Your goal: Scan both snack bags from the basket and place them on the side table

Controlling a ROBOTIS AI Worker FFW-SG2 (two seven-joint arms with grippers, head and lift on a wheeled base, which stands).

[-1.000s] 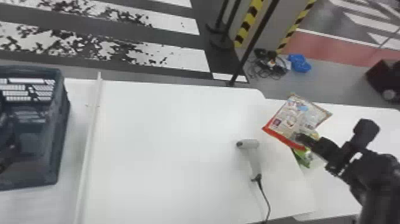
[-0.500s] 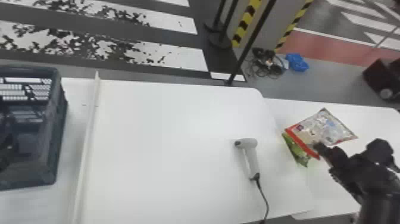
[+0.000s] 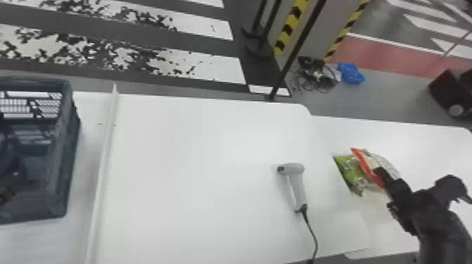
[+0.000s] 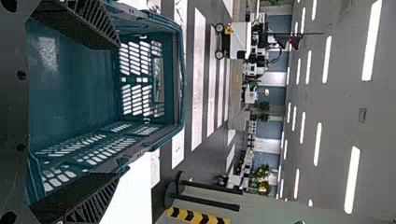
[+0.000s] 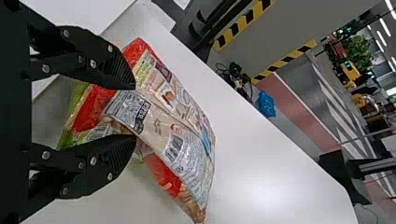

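The right claw (image 3: 379,173) is over the side counter (image 3: 432,147), off to the robot's right. It is clamped on the red and white snack bag (image 3: 377,163). In the right wrist view, its two black fingers (image 5: 107,72) are a little bit apart, with part of the bag between them. The bag is tilted, and its bright red end is near the big counter. I cannot tell if its bottom touches the side counter.

The green snack bag (image 3: 351,173) is on the side counter, next to the edge of the big white counter (image 3: 210,175). The red and white bag covers part of it.

The left claw (image 3: 10,168) is at the blue basket (image 3: 66,168), way over on the left. Its fingers (image 4: 95,200) are wide apart, with nothing in them.

The gray scanner (image 3: 296,182) lies on the big counter, near the side counter. Its black cord (image 3: 310,228) runs down toward the robot. A long white strip (image 3: 103,168) is between the basket and the scanner. Past the side counter, a blue bundle (image 3: 351,73) is on the floor beside some messy black cords (image 3: 316,77).
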